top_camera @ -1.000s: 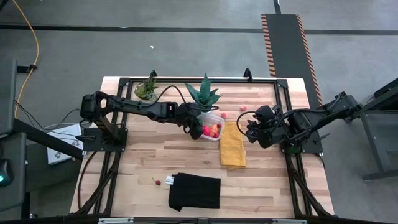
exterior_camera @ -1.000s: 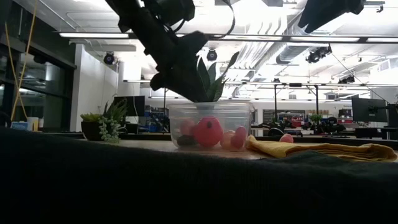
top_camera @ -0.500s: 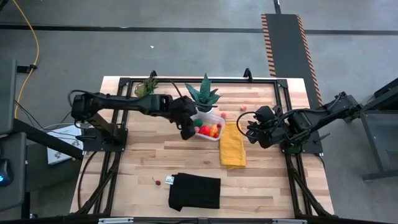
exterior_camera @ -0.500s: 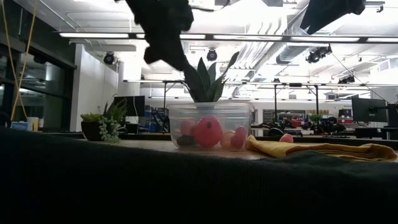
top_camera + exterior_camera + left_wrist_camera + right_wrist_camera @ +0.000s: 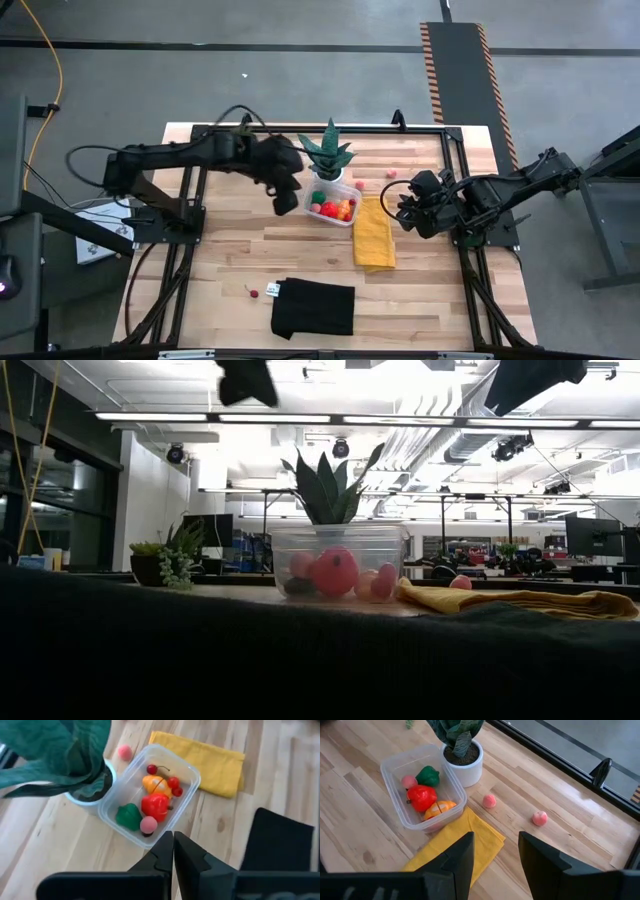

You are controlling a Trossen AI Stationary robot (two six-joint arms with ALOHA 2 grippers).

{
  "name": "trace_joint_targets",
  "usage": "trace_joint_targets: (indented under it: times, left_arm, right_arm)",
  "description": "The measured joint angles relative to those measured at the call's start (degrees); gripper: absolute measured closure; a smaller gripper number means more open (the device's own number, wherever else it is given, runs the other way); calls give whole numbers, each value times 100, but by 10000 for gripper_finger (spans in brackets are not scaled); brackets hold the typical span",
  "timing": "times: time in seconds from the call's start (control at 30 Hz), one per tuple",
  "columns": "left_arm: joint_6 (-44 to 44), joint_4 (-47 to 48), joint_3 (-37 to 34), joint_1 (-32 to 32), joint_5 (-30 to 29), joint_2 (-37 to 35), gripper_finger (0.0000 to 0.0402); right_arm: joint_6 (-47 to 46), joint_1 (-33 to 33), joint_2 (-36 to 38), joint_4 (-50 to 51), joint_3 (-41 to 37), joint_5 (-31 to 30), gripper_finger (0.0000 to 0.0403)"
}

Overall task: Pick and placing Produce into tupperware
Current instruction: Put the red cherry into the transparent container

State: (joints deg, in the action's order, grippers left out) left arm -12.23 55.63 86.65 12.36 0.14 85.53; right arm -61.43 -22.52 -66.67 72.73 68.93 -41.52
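The clear tupperware (image 5: 312, 196) stands mid-table against the white pot of a spiky plant (image 5: 328, 158). It holds a red, a green, an orange, a pink and small cherry-like produce pieces (image 5: 155, 806). My left gripper (image 5: 173, 840) is shut and empty, raised above the table just left of the tupperware (image 5: 193, 774). My right gripper (image 5: 495, 851) is open, hovering right of the tupperware (image 5: 390, 766) over the yellow cloth's right side. Two pink pieces (image 5: 489, 800), (image 5: 539, 817) lie on the wood beyond the box. A small red piece (image 5: 253, 293) lies near the black cloth.
A yellow cloth (image 5: 374, 235) lies right of the tupperware, and a black cloth (image 5: 313, 307) sits near the table's near edge. A small potted plant (image 5: 237, 140) stands at the far left. A black frame rims the table. Bare wood shows left of the box.
My left gripper has risen from just over the tupperware's left side and drawn back toward the table's left and far edge, leaving the low view almost entirely. The produce in the box now shows uncovered from above. The right arm has kept still.
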Motion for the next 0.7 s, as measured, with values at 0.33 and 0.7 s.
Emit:
trace_joint_targets:
  times: [0.33,0.7]
  left_arm:
    - [-231,442,-4,-278,-177,-1434,401]
    - [-2067,885,-248,-2342,-2328,-2669,401]
  right_arm:
    - [193,-1,2,48,0,127,256]
    - [256,-3,2,142,0,220,256]
